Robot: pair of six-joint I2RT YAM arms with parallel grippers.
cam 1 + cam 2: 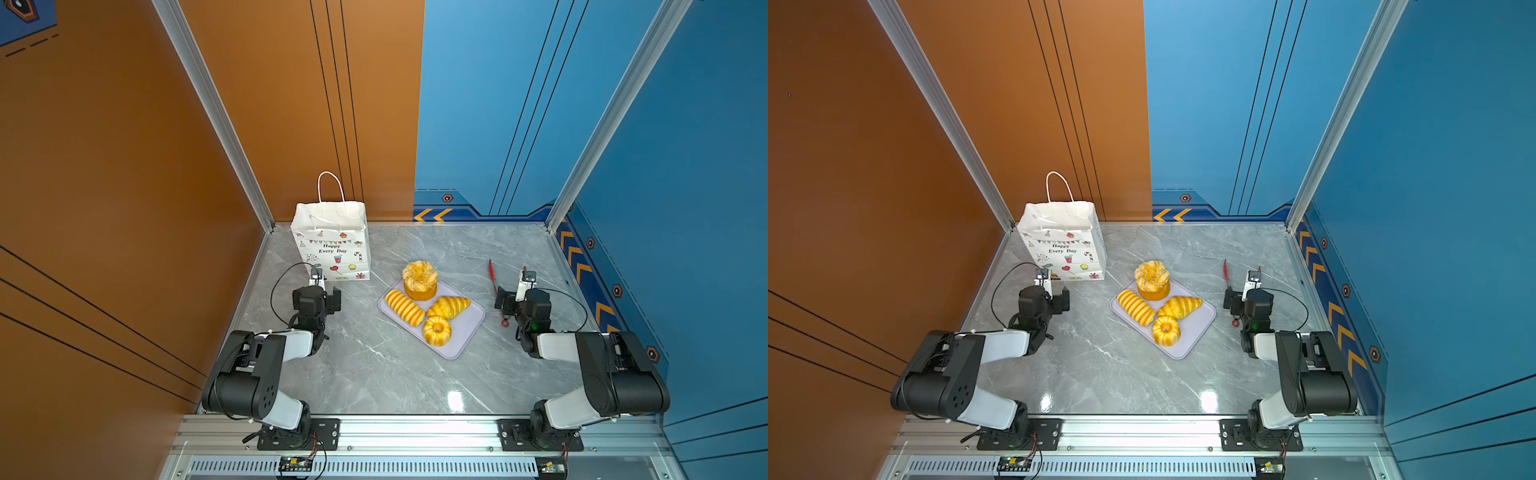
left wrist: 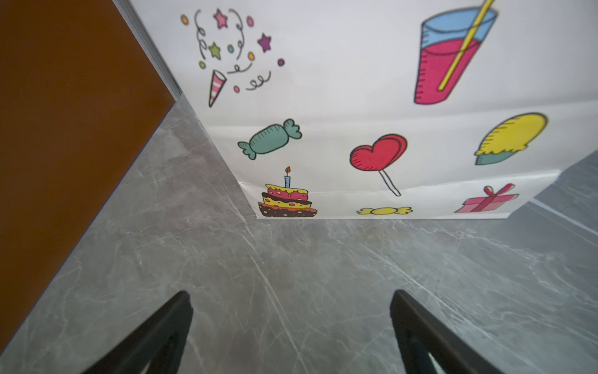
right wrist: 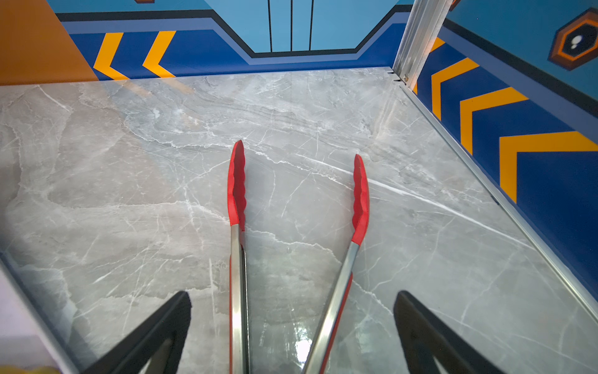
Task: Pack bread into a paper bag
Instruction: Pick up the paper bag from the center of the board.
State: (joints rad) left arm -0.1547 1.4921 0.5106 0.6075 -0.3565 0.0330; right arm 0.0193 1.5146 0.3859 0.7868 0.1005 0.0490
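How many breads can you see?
4, all on the tray: sesame bun at the far end, ridged loaf and croissant side by side in the middle, ring cake at the near end. More could hide inside the paper bag.

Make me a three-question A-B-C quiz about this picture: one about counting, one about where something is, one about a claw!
1. How many breads lie on the lilac tray? A) two B) four C) six
2. Where does the paper bag stand? A) on the tray B) in the far corner by the orange wall C) on the floor outside
3. How is the right claw? A) shut, holding nothing B) shut on the bag's handle C) open, red tongs between its fingers
Answers: 1 B: ring bun, long loaf, croissant, ring cake; 2 B: it stands upright in that corner; 3 C: fingers wide apart, touching neither tong arm.
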